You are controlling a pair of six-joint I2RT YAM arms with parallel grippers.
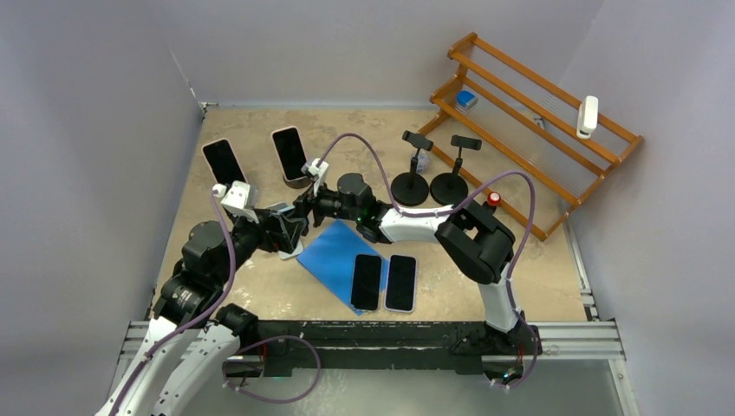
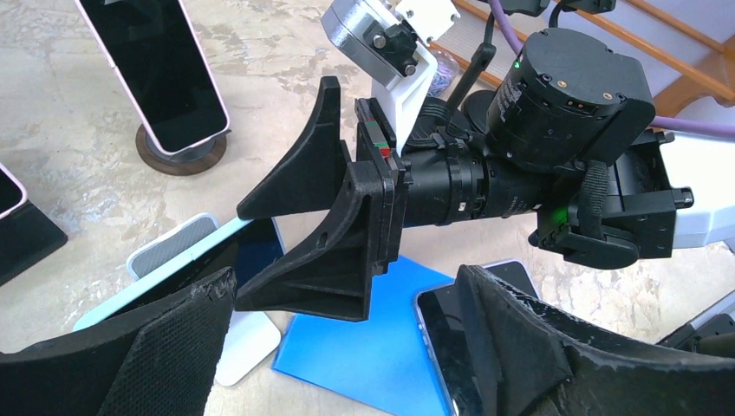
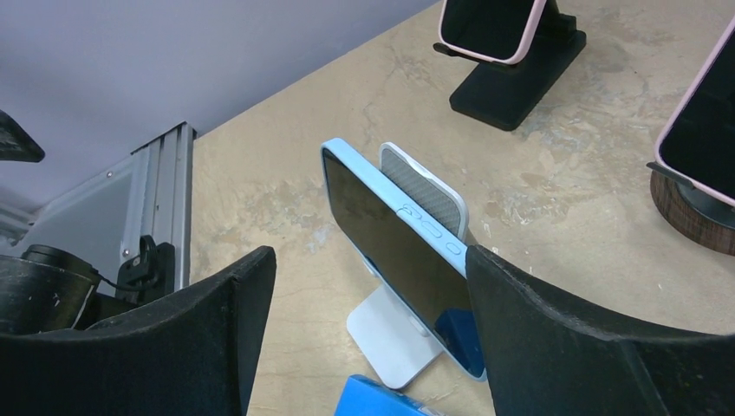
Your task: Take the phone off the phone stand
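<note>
A pink phone (image 1: 289, 152) stands upper left. The right gripper (image 3: 368, 260) straddles the blue phone (image 3: 394, 251) on its white stand (image 3: 390, 334), released; the left gripper (image 2: 345, 277) gapes nearby.

Plenty hidden from me on this one.
From above, the right arm (image 1: 407, 224) and left arm (image 1: 208, 251) sat over the light-blue phone (image 3: 390, 234), so I got next to nothing of it there. On the right wrist feed a finger (image 3: 572, 347) of the right gripper (image 3: 368, 260) covered its lower corner and part of the white stand (image 3: 381, 334). A pink-cased phone (image 3: 494, 26) ran off the top edge, a second pink phone (image 3: 702, 130) off the right. On the left wrist feed a dark phone (image 2: 438, 334) was half lost behind a finger (image 2: 537, 347) of the left gripper (image 2: 347, 277). The white thing (image 1: 588, 115) on the wooden rack (image 1: 633, 139) was too small to name.
</note>
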